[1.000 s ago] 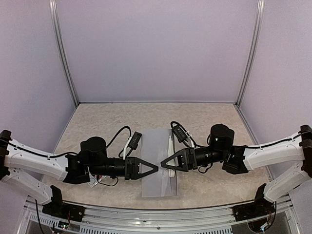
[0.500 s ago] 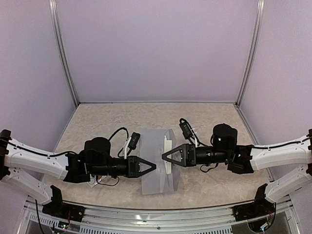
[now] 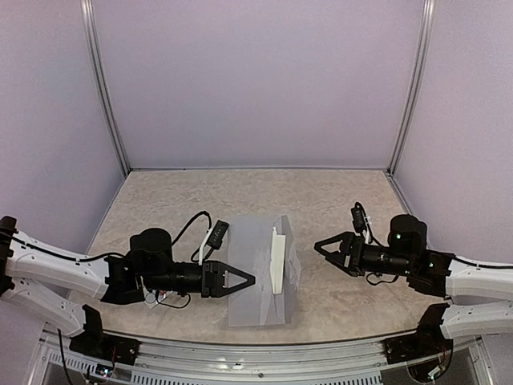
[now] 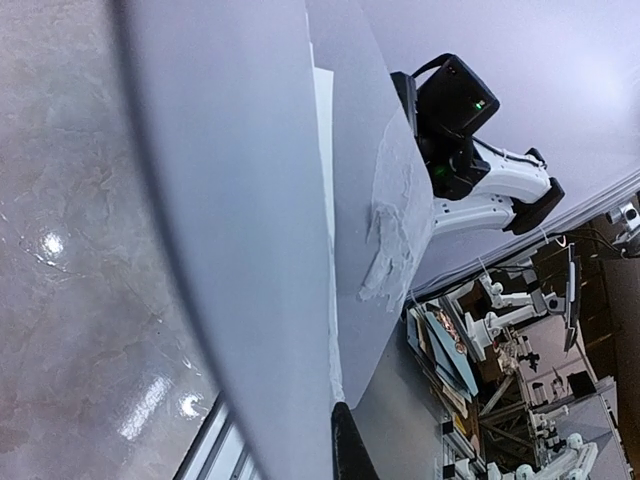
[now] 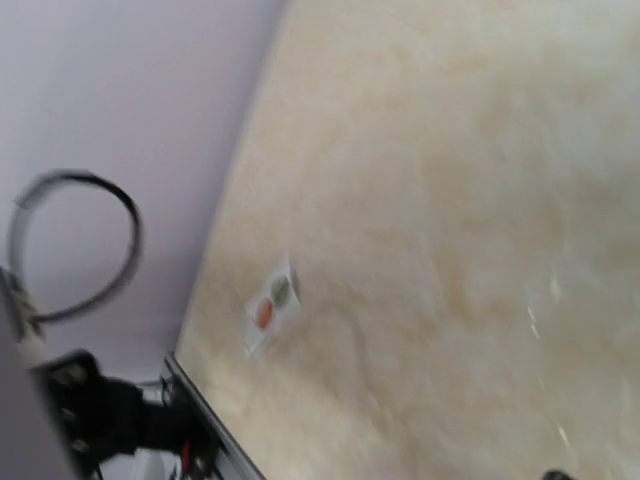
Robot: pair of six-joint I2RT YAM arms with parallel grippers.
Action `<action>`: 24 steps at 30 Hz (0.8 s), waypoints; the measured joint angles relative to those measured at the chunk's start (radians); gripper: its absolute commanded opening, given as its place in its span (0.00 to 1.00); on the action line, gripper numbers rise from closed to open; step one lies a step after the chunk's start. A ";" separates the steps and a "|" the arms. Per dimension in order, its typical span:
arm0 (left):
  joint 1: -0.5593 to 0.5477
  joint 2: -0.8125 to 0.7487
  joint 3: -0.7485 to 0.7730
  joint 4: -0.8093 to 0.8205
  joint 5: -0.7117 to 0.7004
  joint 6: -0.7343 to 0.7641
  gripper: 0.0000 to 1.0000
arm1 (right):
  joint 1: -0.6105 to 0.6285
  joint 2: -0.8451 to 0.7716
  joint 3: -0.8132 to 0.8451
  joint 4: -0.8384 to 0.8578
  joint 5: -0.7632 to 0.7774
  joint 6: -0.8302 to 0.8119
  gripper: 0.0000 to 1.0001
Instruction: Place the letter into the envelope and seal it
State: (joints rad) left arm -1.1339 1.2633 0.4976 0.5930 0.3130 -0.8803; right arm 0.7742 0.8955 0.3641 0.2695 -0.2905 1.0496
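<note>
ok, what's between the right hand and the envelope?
Nothing. In the top view only a bare stretch of table separates the right hand from the envelope.

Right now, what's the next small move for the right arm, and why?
Probably bring the open right tool over to the letter and nudge it deeper. Its white edge shows at the envelope mouth, the flap lies open, and the shut left tool appears to hold the envelope.
</note>
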 measured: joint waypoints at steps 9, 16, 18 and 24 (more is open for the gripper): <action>-0.002 0.019 0.001 0.048 0.051 0.000 0.00 | 0.054 0.109 0.072 -0.011 -0.192 -0.100 0.85; -0.016 0.050 0.018 0.054 0.069 0.000 0.00 | 0.139 0.225 0.151 0.112 -0.294 -0.150 0.70; -0.018 0.051 0.019 0.058 0.073 0.000 0.00 | 0.152 0.259 0.152 0.145 -0.309 -0.151 0.66; -0.021 0.055 0.020 0.061 0.088 0.000 0.00 | 0.167 0.350 0.152 0.257 -0.340 -0.133 0.49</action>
State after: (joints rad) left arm -1.1549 1.3178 0.5175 0.6544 0.4011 -0.8803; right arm 0.9413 1.2457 0.5163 0.5270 -0.6308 0.9165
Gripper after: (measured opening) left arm 0.006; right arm 0.588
